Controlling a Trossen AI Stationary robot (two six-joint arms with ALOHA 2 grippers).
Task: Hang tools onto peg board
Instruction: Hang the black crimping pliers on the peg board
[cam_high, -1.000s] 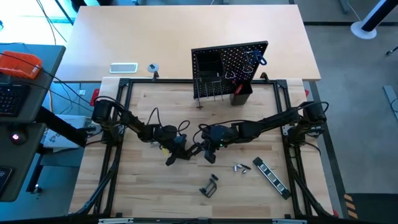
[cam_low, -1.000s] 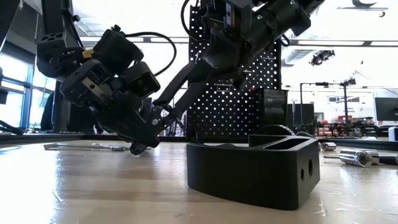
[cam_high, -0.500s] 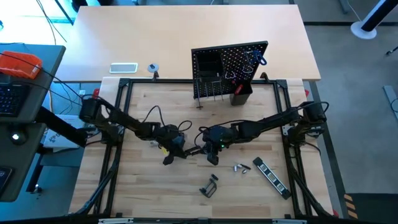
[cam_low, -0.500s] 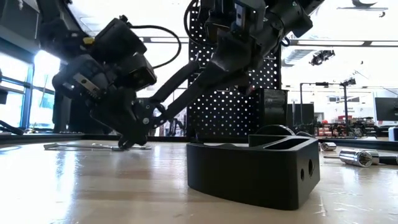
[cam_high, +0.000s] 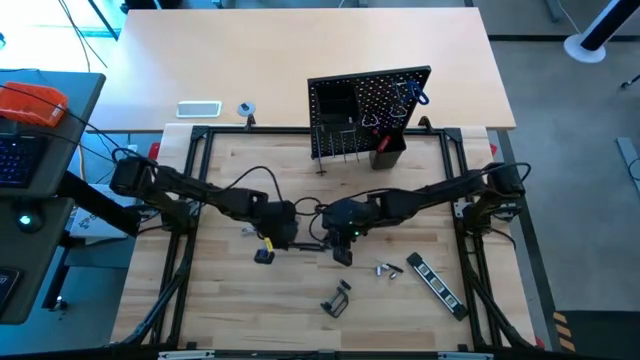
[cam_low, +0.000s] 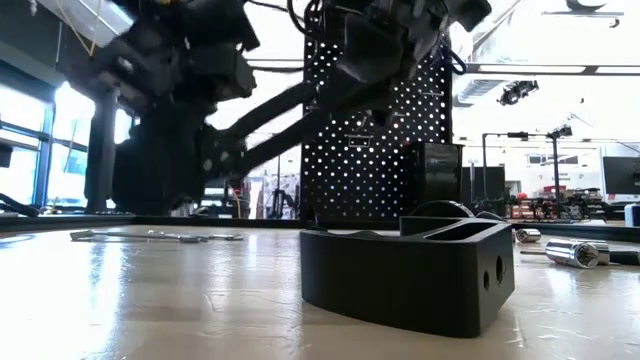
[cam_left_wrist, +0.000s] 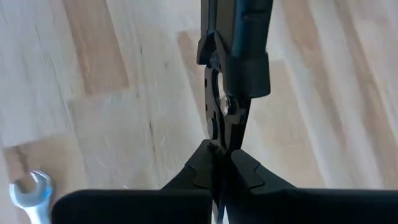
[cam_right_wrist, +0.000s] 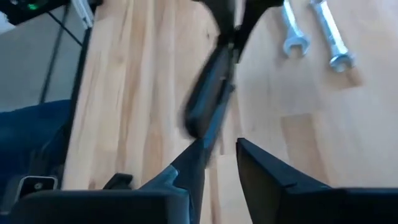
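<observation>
Black pliers (cam_high: 311, 243) hang in the air at mid-table between my two grippers. My left gripper (cam_high: 291, 240) is shut on their head. The two handles (cam_low: 285, 120) run slanting up toward my right gripper (cam_high: 331, 243). Its fingers stand apart, with one handle's end (cam_right_wrist: 207, 106) beside one finger; I cannot tell whether it touches. The peg board (cam_high: 370, 100) stands upright at the far edge with hooks, a few hung tools and a small black bin (cam_high: 388, 152). Two silver wrenches (cam_right_wrist: 308, 31) lie on the table near the left gripper. My left gripper pinches the pliers' head (cam_left_wrist: 217, 140) between its two fingers, just beyond the pivot screw (cam_left_wrist: 226, 106). The fingers come steeply down from above and lie across the pliers. The pliers are lifted clear of the table, their handles pointing away toward the right gripper.
A black clamp (cam_high: 338, 298) lies near the front and fills the low view's foreground (cam_low: 405, 270). Silver sockets (cam_high: 388, 270) and a black striped bar (cam_high: 437, 280) lie at the front right. A white rectangle (cam_high: 198, 108) and a tape roll (cam_high: 246, 108) lie behind the frame.
My left gripper has risen from just above the table and gone a little toward the table's left edge. It has taken the pliers' head up with it. My right gripper has risen too. The pliers now hang higher and less steeply between the two grippers.
</observation>
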